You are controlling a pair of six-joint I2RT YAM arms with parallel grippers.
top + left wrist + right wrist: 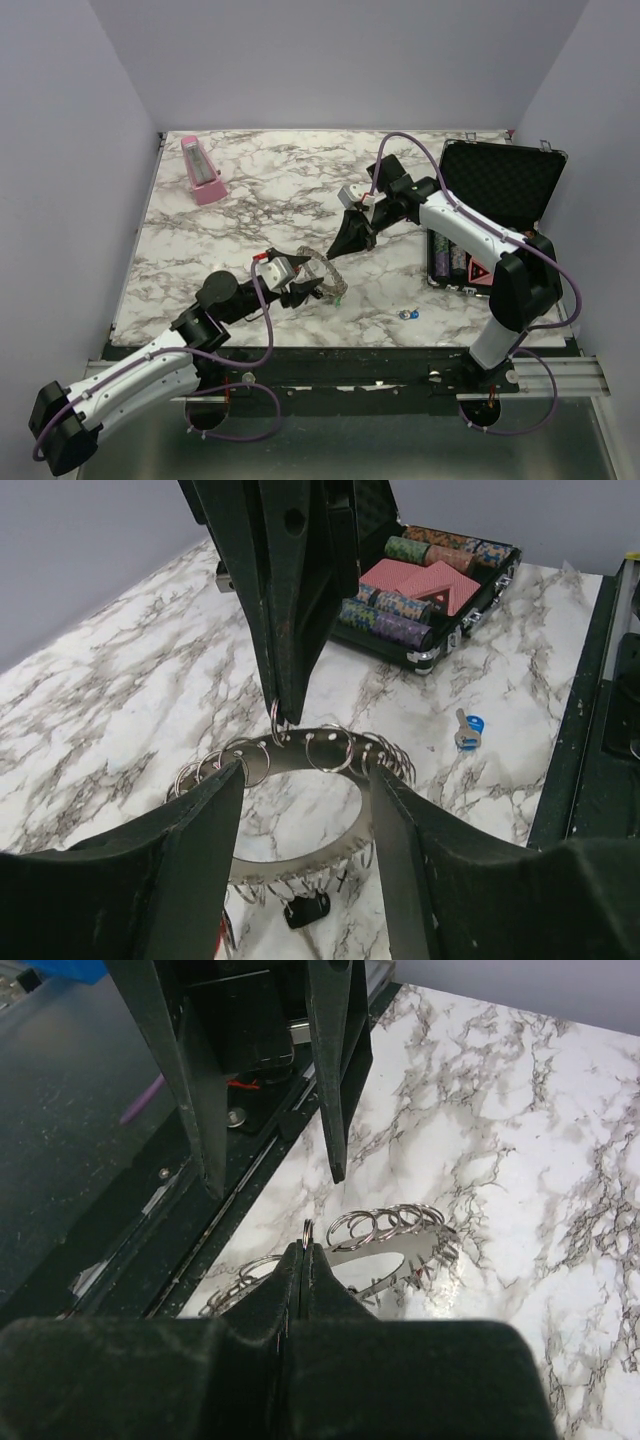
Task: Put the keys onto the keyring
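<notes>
The keyring (300,865), a flat grey metal ring hung with several small split rings, hangs in the air above mid-table (318,264), held up by my right gripper. My right gripper (305,1250) is shut on one small split ring (306,1228) at the far rim (277,725). My left gripper (307,768) has both open fingers over the ring's near band, and the fingers (205,860) hide whether they touch it. A black-headed key (305,910) lies under the near band. A green-headed key (340,298) shows beside the ring. One blue-headed key (468,730) lies loose to the right (408,315).
An open black case (495,180) holding poker chips (395,620) and red cards stands at the right. A pink metronome (203,170) is at the far left. The table's dark front rail (590,730) runs close by the blue key.
</notes>
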